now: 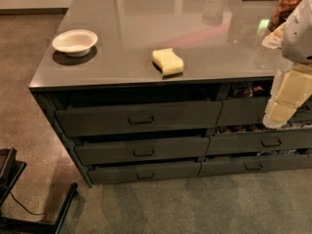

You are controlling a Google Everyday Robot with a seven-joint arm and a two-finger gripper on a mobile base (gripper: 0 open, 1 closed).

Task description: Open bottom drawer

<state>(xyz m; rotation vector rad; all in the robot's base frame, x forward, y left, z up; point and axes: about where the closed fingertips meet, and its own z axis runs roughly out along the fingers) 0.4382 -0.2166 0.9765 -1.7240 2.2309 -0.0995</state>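
Progress looks nil to me. A round white bowl (74,42) sits at left on the glossy grey counter (122,18). Low in the wide column, the bottom drawer (145,172), flat matt dark grey, is not yet pulled out. Next comes a wavy yellow sponge (168,61). The cream gripper (276,121) hangs far right, well apart from that drawer; it is open.

dim, countertop (146,28) glare, bright tool (276,117) right

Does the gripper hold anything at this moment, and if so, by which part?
Nothing that shows. The gripper hangs at the right, before the narrower column's upper drawers, apart from the bottom drawer and its pull.
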